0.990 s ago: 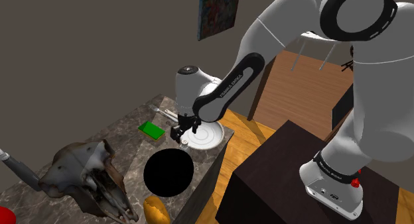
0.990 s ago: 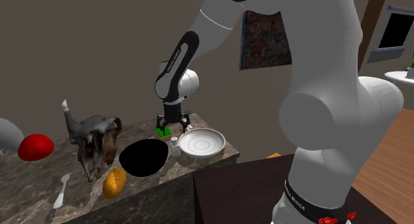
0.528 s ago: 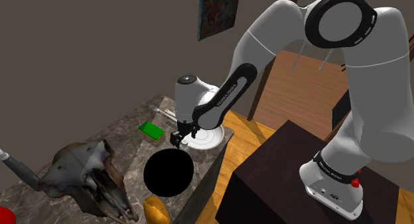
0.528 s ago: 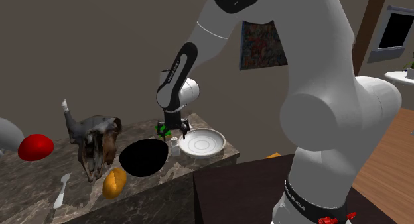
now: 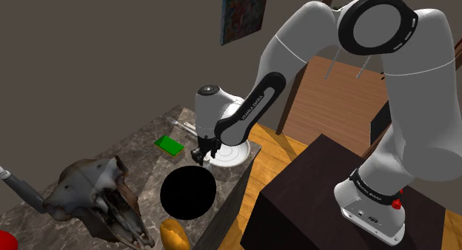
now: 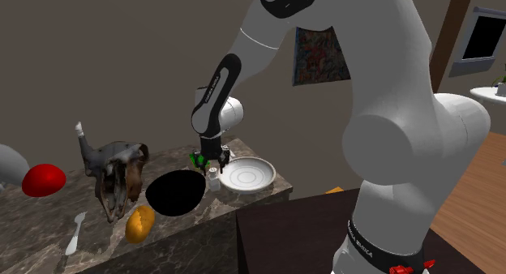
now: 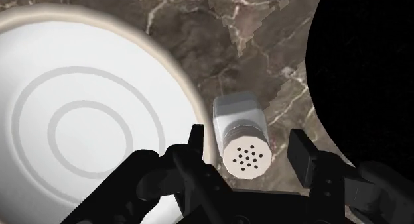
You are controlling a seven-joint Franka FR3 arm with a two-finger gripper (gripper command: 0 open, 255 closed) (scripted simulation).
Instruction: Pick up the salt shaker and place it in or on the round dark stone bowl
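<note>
Over the last second we have lowered our gripper [image 7: 247, 138] around the salt shaker [image 7: 240, 120], which stands just beside the dark bowl [image 7: 365, 77]. The fingers are spread wide on either side of it, not touching — closing comes next, we judge.

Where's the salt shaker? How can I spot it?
Look at the dark marble counter. Near its end, a white plate and a round black bowl sit side by side. The salt shaker stands between them: small, pale, with a hole-dotted top.
</note>
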